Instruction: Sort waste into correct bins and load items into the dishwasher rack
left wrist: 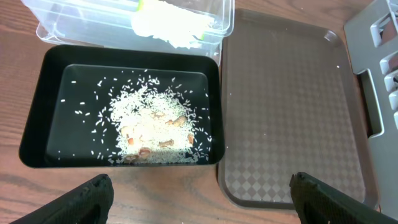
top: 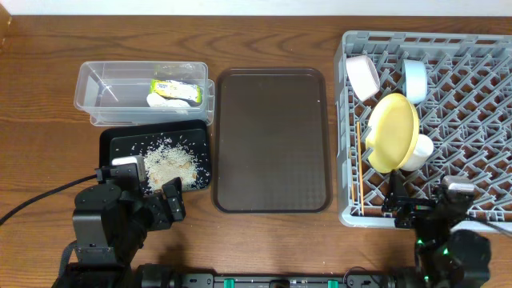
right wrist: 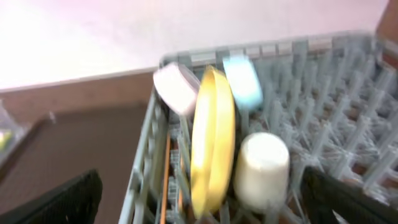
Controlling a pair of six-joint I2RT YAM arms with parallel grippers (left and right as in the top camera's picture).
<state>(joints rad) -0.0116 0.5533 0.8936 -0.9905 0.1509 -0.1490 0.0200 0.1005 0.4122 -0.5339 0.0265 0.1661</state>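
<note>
The grey rack [top: 480,104] at the right holds the yellow plate [top: 392,132] on edge, the white bowl [top: 362,76], the light-blue bowl [top: 414,78], the pale cup [top: 420,150] and the chopsticks [top: 361,188] along its left side. The right wrist view shows the plate [right wrist: 211,140], cup [right wrist: 261,168], white bowl [right wrist: 176,88] and blue bowl [right wrist: 242,81]. The clear tub [top: 104,88] holds the yellow-green wrapper [top: 178,86] and white scrap [top: 164,100]. The black tray [top: 116,144] holds rice scraps [top: 170,164], also seen in the left wrist view [left wrist: 155,127]. My left gripper [left wrist: 199,199] is open and empty. My right gripper [right wrist: 199,199] is open and empty.
The brown serving tray [top: 272,140] lies between the bins and the rack, bare. In the left wrist view the tray [left wrist: 292,106] sits right of the black tray [left wrist: 37,124]. Both arms sit at the table's front edge.
</note>
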